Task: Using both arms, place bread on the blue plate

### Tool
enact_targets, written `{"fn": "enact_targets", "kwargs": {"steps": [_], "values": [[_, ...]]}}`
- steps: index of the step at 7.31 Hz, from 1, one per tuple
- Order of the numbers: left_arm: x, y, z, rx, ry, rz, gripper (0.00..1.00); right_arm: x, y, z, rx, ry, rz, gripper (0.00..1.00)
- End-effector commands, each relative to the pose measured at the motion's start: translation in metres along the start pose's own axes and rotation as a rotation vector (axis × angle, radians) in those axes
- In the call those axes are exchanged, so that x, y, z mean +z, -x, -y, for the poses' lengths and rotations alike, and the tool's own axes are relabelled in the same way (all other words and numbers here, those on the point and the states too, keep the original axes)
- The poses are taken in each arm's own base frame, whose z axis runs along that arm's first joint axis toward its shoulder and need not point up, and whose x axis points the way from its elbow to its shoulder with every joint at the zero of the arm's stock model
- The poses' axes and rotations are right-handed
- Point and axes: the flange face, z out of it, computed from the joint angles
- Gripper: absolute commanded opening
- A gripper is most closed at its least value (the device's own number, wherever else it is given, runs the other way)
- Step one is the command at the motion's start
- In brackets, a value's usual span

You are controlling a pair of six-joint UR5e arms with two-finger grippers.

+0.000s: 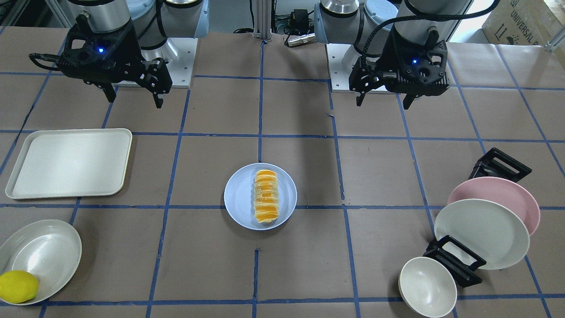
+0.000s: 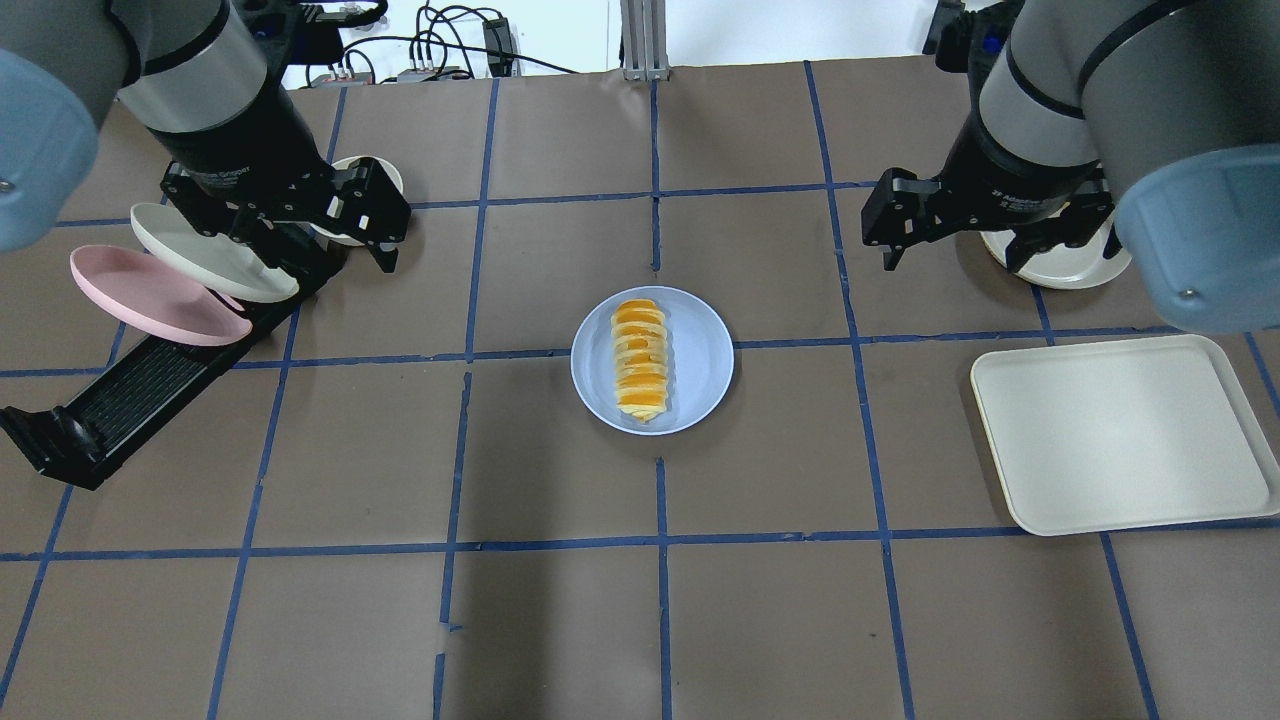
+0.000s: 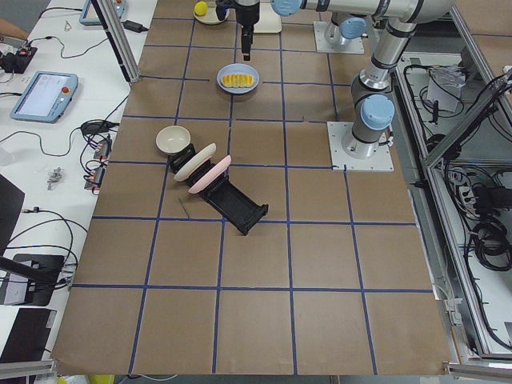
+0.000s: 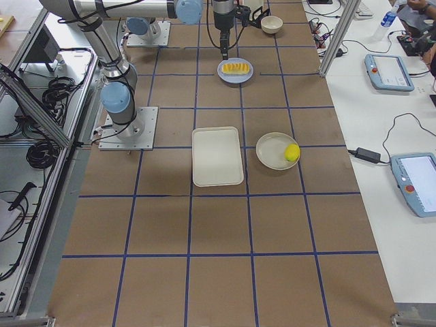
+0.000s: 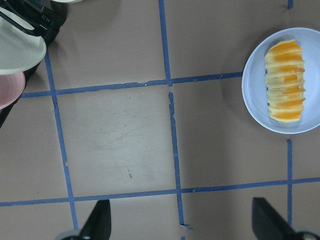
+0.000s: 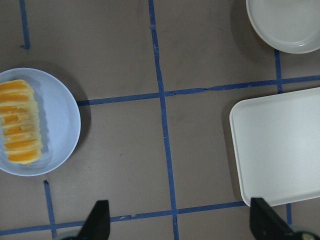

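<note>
The bread [image 1: 266,196] lies lengthwise on the blue plate [image 1: 240,196] at the table's middle; the overhead view shows the bread [image 2: 640,358] and the plate [image 2: 700,360] too. My left gripper [image 1: 383,105] is open and empty, raised well back from the plate near its base. My right gripper [image 1: 133,102] is open and empty too, on the other side. The left wrist view shows the bread [image 5: 285,80] on the plate [image 5: 255,85] far from the fingertips [image 5: 97,222]. The right wrist view shows the bread [image 6: 19,122] likewise.
A cream tray [image 1: 68,163] lies on my right side. A pale bowl [image 1: 44,251] holding a yellow lemon [image 1: 17,287] sits beyond it. On my left, a black rack [image 1: 454,260] holds a pink plate [image 1: 499,194] and a cream plate [image 1: 481,232]; a small bowl [image 1: 427,287] stands by it.
</note>
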Motion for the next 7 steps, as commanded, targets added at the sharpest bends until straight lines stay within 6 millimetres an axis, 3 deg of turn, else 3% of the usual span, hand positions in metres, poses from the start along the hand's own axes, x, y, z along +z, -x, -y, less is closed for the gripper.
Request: {"fn": "enact_targets", "kwargs": {"steps": [1, 7], "values": [[-0.0034, -0.0007, 0.0003, -0.001, -0.007, -0.001, 1.0, -0.0041, 0.0032, 0.0047, -0.008, -0.004, 0.039, 0.99], [0.0017, -0.0004, 0.0016, -0.006, 0.002, 0.002, 1.0, 0.0004, 0.0005, 0.0059, -0.004, 0.003, 0.036, 0.99]]}}
